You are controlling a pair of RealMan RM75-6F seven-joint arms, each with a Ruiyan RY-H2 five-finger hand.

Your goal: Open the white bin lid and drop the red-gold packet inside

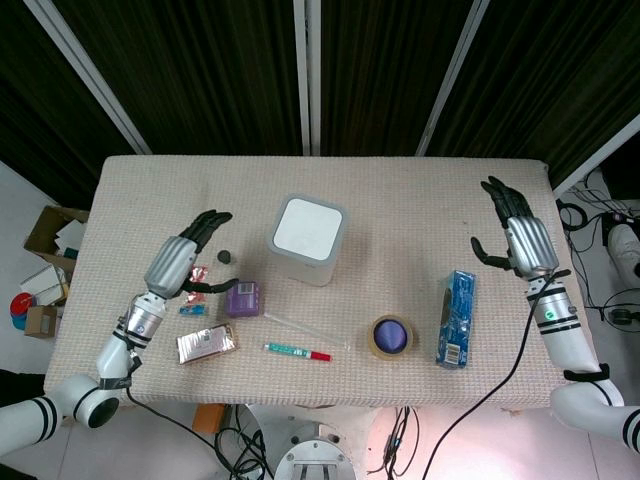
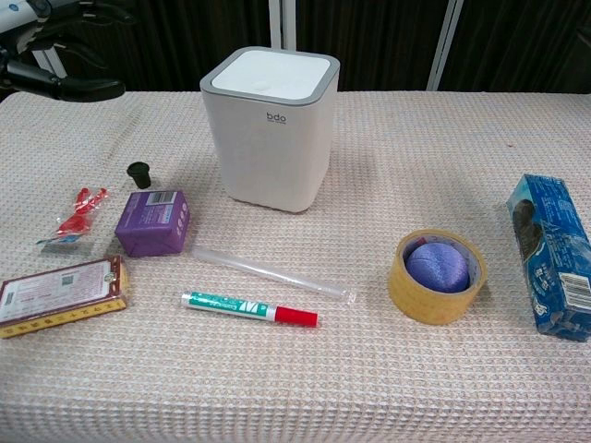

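Observation:
The white bin (image 1: 307,240) (image 2: 270,129) stands at the table's middle with its lid down. The red-gold packet (image 1: 207,345) (image 2: 60,295) lies flat near the front left edge. My left hand (image 1: 188,258) hovers above the table left of the bin, fingers spread and holding nothing; in the chest view its dark fingers and part of its pale body show at the top left. My right hand (image 1: 518,232) is raised at the far right, fingers apart and empty, well away from the bin.
A purple box (image 1: 243,298) (image 2: 153,222), a small red wrapped sweet (image 2: 78,210), a dark cap (image 2: 138,173), a clear tube (image 2: 272,274) and a green-red marker (image 2: 249,308) lie left of centre. A tape roll (image 2: 436,274) and blue packet (image 2: 552,254) sit at the right.

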